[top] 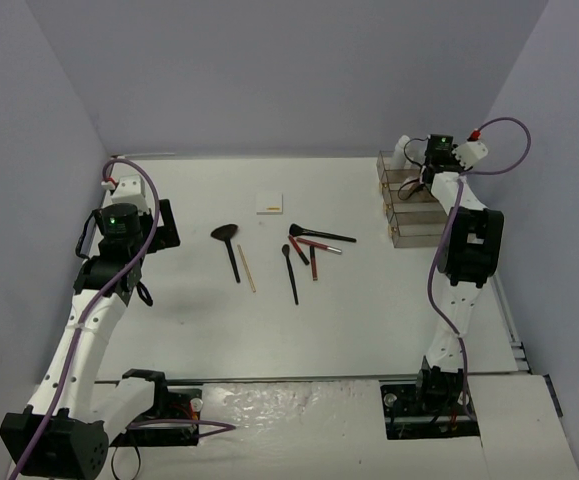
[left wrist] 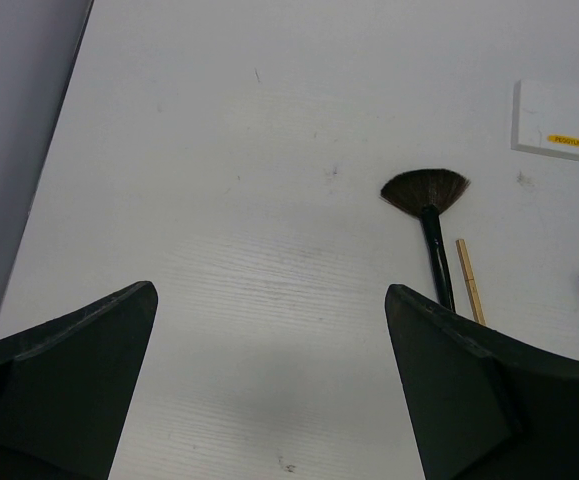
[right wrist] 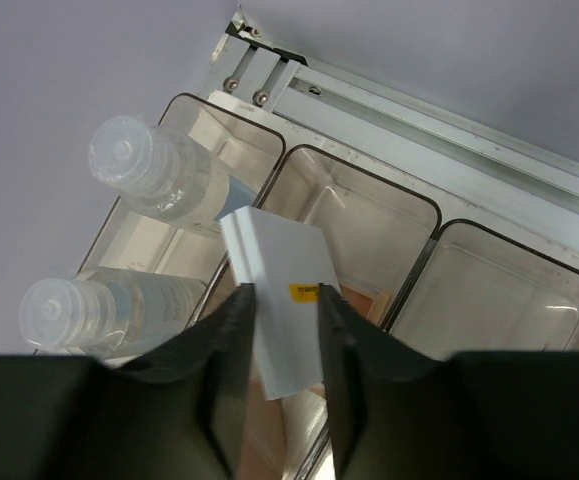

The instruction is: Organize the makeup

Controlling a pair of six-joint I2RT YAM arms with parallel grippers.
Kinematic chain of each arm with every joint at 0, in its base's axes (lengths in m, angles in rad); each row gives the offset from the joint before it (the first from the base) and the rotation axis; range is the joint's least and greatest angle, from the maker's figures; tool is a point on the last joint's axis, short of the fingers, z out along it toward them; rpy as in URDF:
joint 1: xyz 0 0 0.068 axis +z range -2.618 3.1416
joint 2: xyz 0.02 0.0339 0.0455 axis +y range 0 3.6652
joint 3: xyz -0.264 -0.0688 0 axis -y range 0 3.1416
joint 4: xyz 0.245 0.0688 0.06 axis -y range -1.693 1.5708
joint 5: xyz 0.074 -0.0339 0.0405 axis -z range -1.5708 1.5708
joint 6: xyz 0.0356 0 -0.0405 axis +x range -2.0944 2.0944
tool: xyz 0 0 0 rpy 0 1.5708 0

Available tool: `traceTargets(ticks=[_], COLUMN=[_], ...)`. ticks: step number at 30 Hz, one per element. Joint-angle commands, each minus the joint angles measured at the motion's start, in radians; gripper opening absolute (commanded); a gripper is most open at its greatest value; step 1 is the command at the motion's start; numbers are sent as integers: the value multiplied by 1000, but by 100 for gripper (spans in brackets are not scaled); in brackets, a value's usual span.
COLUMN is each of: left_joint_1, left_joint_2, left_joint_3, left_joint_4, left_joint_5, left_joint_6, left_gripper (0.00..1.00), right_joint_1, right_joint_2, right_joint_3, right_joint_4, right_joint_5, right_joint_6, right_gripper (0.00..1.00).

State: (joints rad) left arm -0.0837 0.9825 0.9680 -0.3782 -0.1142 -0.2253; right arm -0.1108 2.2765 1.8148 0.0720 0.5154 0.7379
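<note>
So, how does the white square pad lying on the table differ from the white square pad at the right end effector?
The white square pad on the table lies flat, touched by neither arm; the other white square pad is being released by the right end effector. The first rests on the bare white tabletop; the other one leans tilted in the clear plastic organizer. Both are white with a small yellow label.

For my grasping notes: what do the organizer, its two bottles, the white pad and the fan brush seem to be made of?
Organizer: clear glossy rigid plastic, seen through its walls.
Bottles: clear plastic probably, translucent caps.
White pad: matte white, yellow label; card or foam, unclear.
Fan brush: soft dark bristles, glossy black handle, plastic or lacquered wood.
</note>
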Motion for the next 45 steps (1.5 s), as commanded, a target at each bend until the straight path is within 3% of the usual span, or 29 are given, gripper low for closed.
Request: traceTargets(ticks=[1,5,13,23,32,39,45], left_joint_1=[6,6,6,6,6,6,6], left_joint_2=[-8,-8,-10,-21,-21,-6,-2], left_joint_3=[13,12,11,7,-1,1,3], left_joint_4=[38,38,37,38,54,50,46], left_joint_5=[7,8,20,24,49,52,49], left_joint_6=[-17,-17,-20,-17,-17,-17,-17], left_gripper=[97,97,97,97,97,97,97], right_joint_1=[-1,2,59,264,452,620,710], right_joint_2=[-49,-52,-148,-468,-534,-386,-195], right_joint_3=[-3,6,-31,-241,-348,-279,-121], right_joint_4=[46,87,103,132,132,126,126], right_joint_5=[-18,-165,-257,-444,-559,-519,-370], right_joint_6=[-7,-69,-220,-487,-538,-557,-539], right_gripper=[38,46,51,100,100,100,100])
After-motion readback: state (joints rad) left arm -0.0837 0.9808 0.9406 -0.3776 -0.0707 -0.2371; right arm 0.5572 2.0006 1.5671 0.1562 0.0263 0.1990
